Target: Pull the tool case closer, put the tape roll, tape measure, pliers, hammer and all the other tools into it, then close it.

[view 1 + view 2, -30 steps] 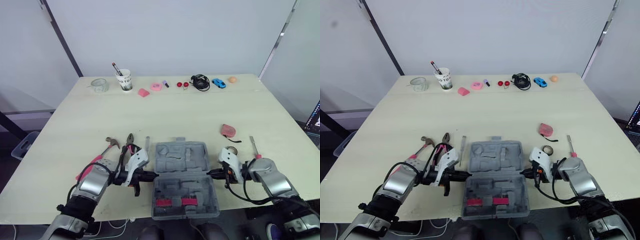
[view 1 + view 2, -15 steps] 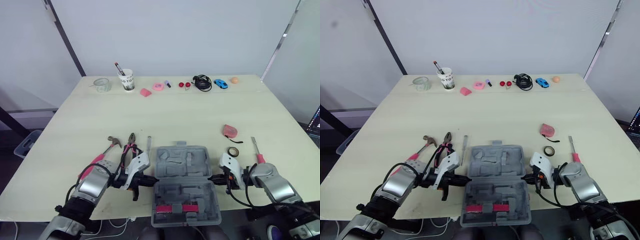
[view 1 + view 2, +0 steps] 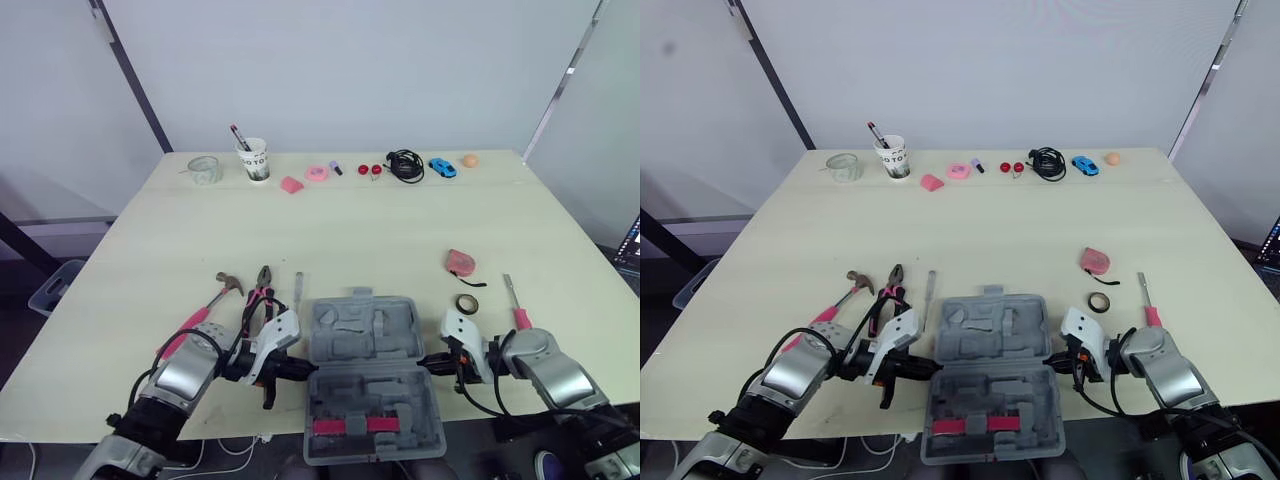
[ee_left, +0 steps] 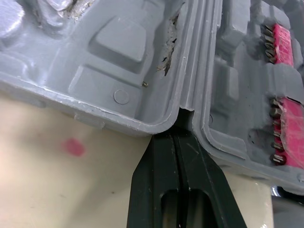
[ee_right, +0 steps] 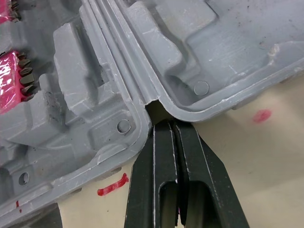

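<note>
Tool case (image 3: 372,378) drawn nearer, hinge ends touching closed jaws

The pink-handled hammer (image 3: 208,306) loses its grip end behind the left arm, at nine o'clock from the grey moulded plastic tool case (image 3: 365,340) (its walls run off both wrist views). Two tiny red objects (image 3: 369,170) at twelve o'clock are too small to identify.

Silver-grey forearms (image 3: 186,372), white wrist housings (image 3: 277,329), looping black cables (image 3: 190,335), black two-fingered left end effector (image 3: 303,369) and right end effector (image 3: 424,362)
</note>
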Controlling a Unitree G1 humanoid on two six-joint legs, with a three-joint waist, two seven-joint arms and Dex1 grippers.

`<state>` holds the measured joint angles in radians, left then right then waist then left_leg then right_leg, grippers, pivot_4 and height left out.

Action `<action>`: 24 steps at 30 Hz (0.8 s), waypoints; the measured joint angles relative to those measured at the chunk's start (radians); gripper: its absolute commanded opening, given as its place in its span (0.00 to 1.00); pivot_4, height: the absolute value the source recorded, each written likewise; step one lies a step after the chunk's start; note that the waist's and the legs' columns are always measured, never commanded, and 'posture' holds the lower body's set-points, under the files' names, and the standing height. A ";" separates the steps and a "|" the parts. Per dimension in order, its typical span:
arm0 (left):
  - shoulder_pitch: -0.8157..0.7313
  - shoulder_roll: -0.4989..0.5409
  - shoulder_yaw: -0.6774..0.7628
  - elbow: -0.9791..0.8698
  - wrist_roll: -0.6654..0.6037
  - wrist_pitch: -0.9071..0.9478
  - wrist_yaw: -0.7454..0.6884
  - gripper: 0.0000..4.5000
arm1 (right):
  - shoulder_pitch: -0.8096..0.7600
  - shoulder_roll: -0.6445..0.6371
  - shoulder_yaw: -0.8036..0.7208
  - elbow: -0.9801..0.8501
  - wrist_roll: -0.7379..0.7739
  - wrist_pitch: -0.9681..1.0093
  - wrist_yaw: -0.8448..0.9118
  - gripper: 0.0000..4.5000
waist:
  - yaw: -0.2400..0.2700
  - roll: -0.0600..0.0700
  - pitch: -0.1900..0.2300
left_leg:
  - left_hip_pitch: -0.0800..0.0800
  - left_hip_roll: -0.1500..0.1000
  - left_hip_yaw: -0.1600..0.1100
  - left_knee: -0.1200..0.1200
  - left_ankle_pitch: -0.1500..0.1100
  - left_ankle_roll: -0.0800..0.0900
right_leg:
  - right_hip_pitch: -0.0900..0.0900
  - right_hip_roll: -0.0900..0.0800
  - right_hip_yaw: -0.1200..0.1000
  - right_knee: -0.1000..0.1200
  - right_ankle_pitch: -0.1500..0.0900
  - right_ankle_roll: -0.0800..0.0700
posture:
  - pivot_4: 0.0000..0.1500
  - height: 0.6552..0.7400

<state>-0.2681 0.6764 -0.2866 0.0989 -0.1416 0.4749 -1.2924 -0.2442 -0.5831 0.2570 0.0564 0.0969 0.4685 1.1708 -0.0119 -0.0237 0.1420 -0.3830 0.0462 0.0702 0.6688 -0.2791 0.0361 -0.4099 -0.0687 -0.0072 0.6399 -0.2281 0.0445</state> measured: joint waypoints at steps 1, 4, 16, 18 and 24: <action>0.001 0.000 0.000 0.000 0.000 0.000 -0.002 0.00 | 0.000 0.000 0.000 0.000 0.001 0.002 0.001 0.01 | 0.000 0.000 0.000 | 0.000 0.000 0.000 0.000 0.000 0.000 | 0.000 0.000 0.000 0.000 0.000 0.000 | 1.00 1.00; 0.001 0.000 -0.001 0.000 0.000 0.000 -0.003 0.00 | 0.000 -0.003 0.002 -0.001 0.006 0.005 0.000 0.01 | 0.000 0.000 0.000 | 0.000 0.000 0.000 0.000 0.000 0.000 | 0.000 0.000 0.000 0.000 0.000 0.000 | 1.00 1.00; -0.012 -0.020 0.002 0.034 -0.001 -0.022 0.007 0.00 | 0.000 -0.012 0.007 0.000 0.005 0.002 -0.003 0.01 | 0.005 0.000 0.000 | 0.000 0.000 0.000 0.001 0.000 0.000 | 0.000 0.000 0.000 0.000 0.000 0.000 | 1.00 1.00; -0.013 -0.022 0.002 0.036 -0.001 -0.024 0.007 0.00 | 0.001 -0.013 0.007 0.000 0.006 0.002 -0.003 0.01 | 0.006 0.000 -0.001 | 0.000 0.000 0.000 0.001 0.000 0.000 | 0.000 0.000 0.000 0.000 0.000 0.000 | 1.00 1.00; -0.013 -0.032 0.004 0.044 -0.001 -0.029 0.011 0.00 | 0.001 -0.021 0.008 -0.001 0.006 0.001 -0.002 0.01 | 0.012 0.000 -0.002 | 0.000 0.000 0.000 0.001 0.000 0.000 | 0.000 0.000 0.000 0.000 0.000 0.000 | 1.00 1.00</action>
<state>-0.2813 0.6447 -0.2825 0.1430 -0.1425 0.4460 -1.2818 -0.2436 -0.6041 0.2651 0.0559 0.1030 0.4691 1.1684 0.0004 -0.0236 0.1404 -0.3829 0.0457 0.0700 0.6701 -0.2790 0.0362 -0.4096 -0.0689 -0.0069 0.6402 -0.2280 0.0444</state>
